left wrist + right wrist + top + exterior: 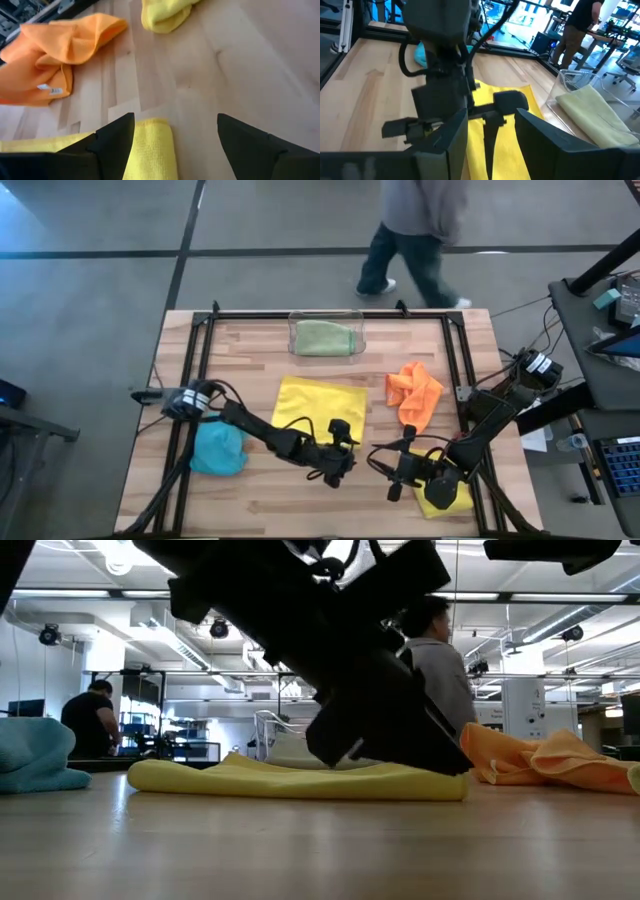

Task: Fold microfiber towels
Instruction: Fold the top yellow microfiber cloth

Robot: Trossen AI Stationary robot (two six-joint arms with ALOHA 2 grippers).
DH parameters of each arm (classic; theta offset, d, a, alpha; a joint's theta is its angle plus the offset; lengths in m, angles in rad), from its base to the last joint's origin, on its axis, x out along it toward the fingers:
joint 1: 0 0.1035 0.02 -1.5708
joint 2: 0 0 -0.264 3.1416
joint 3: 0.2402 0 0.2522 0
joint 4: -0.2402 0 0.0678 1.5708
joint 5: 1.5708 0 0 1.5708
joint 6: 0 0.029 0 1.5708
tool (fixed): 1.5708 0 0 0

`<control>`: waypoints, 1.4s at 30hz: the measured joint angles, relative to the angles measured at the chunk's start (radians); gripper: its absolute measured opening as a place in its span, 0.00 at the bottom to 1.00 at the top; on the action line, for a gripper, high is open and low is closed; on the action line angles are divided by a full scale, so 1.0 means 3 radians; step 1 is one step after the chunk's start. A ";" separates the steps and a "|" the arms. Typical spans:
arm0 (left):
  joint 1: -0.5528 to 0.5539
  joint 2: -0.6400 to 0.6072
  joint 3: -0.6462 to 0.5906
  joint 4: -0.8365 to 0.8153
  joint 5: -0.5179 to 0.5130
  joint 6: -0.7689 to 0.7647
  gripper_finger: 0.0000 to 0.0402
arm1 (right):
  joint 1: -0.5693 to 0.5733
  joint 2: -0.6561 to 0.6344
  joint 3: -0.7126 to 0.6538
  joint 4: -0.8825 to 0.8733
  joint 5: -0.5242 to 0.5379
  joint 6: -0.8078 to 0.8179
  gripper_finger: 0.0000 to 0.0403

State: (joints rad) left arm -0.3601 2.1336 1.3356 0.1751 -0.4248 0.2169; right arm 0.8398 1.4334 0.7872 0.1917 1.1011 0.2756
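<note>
Butcher-block plank table (pixel 260 500), black frame rails. Left gripper (pixel 338 465) fingers spread wide, gripping nothing, over corner of flat folded yellow towel (pixel 318 408). Right gripper (pixel 398 471) part open, empty. Orange towel (pixel 415 392) crumpled, blue towel (pixel 218 448) bunched, green towel (pixel 325 337) in clear bin (pixel 358 321).

A yellow towel (pixel 318 402) lies flat mid-table, an orange one (pixel 414 393) crumpled beside it, a blue one (pixel 218 448) bunched, another yellow (pixel 447 496) near the edge, a green one (pixel 326 337) folded.

Left gripper (pixel 175 135) spread over a yellow towel's corner (pixel 150 147); orange towel (pixel 50 55) upper left
</note>
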 joint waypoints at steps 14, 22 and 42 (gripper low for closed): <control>0.0069 0.0079 0.0003 -0.0177 -0.0177 -0.0176 0.67 | -0.0001 0.0000 -0.0003 -0.0015 0.0001 0.0004 0.38; 0.0091 0.0120 0.0023 -0.0149 -0.0176 -0.0170 0.65 | -0.0001 0.0000 -0.0004 -0.0013 0.0001 0.0004 0.38; 0.0098 0.0240 0.0049 -0.0095 -0.0217 0.0071 0.24 | -0.0001 0.0000 -0.0006 -0.0024 0.0002 0.0006 0.38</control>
State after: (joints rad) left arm -0.3305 2.2055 1.3502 0.1467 -0.4900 0.2382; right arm 0.8394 1.4334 0.7853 0.1844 1.1019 0.2775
